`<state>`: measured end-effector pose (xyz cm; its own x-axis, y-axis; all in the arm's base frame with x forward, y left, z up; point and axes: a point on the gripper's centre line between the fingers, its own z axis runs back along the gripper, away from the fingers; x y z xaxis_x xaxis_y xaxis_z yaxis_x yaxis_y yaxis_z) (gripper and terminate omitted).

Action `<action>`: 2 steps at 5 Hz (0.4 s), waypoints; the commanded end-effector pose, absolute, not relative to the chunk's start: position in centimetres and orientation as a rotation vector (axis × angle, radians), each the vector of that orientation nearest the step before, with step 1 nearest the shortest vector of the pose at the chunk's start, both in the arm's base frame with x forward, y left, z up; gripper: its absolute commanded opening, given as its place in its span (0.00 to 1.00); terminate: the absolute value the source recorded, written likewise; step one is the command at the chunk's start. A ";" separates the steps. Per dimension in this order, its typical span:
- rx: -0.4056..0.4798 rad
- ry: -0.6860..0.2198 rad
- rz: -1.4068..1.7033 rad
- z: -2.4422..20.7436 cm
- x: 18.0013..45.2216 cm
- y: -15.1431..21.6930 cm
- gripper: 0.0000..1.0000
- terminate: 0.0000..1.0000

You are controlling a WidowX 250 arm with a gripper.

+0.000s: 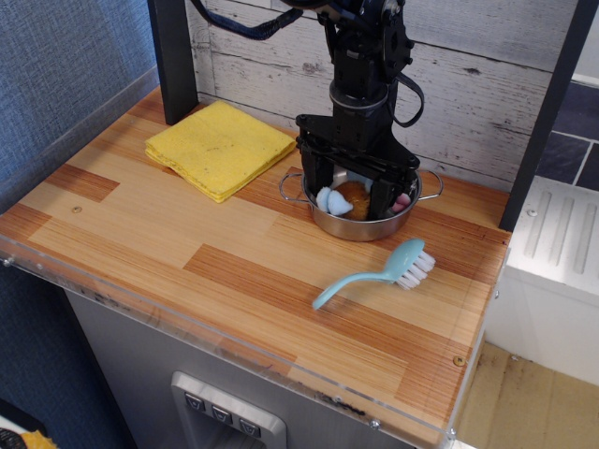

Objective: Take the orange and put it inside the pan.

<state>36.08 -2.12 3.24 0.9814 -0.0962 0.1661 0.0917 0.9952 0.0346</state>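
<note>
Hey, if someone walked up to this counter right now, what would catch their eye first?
Probably the black gripper hanging over the shiny pan at the back of the counter, jaws spread, with the orange plush sitting inside the pan between them. Next, the yellow cloth to the left, and the teal brush lying in front of the pan.

Bare tabletop (168,234) lay open across the front and left. The yellow cloth (221,148) blocked the back left, a teal brush (379,273) sat just before the pan (360,223), and the claw (354,192) straddled the pan's top.
</note>
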 end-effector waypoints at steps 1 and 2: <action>0.022 -0.253 -0.112 6.8 35.6 -2.5 1.00 0.00; 0.009 -0.289 -0.119 9.3 35.8 -2.7 1.00 0.00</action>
<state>36.49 -2.43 7.35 0.9681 -0.1197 0.2202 0.1195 0.9927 0.0142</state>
